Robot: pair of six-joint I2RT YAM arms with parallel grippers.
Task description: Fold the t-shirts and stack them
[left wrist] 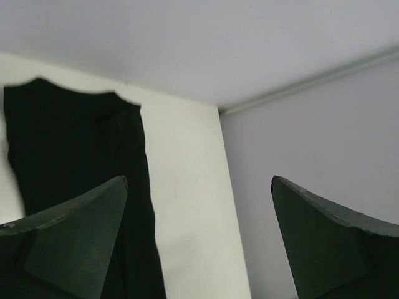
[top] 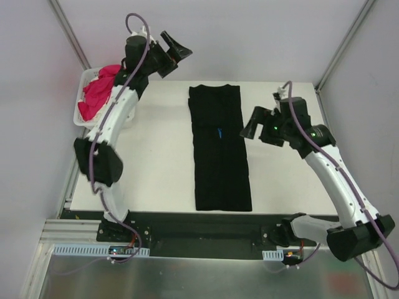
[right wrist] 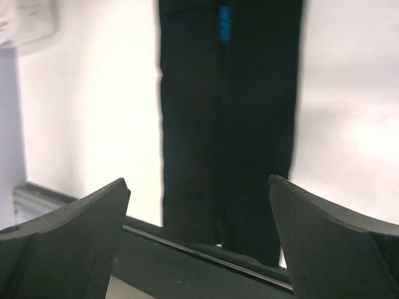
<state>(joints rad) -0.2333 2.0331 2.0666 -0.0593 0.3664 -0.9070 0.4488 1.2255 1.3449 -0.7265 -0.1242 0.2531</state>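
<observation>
A black t-shirt (top: pixel 219 149) lies flat on the white table (top: pixel 156 162), folded into a long narrow strip, with a small blue bit of print showing near its middle. It also shows in the left wrist view (left wrist: pixel 68 149) and the right wrist view (right wrist: pixel 230 124). A magenta-pink t-shirt (top: pixel 100 93) is heaped in the white basket (top: pixel 79 112) at the far left. My left gripper (top: pixel 177 50) is open and empty, raised above the table's far edge, left of the shirt's collar. My right gripper (top: pixel 248 128) is open and empty, just right of the strip's middle.
The basket stands at the table's far left corner, behind my left arm. White walls enclose the table at the back and both sides. A black rail (top: pixel 206 219) runs along the near edge.
</observation>
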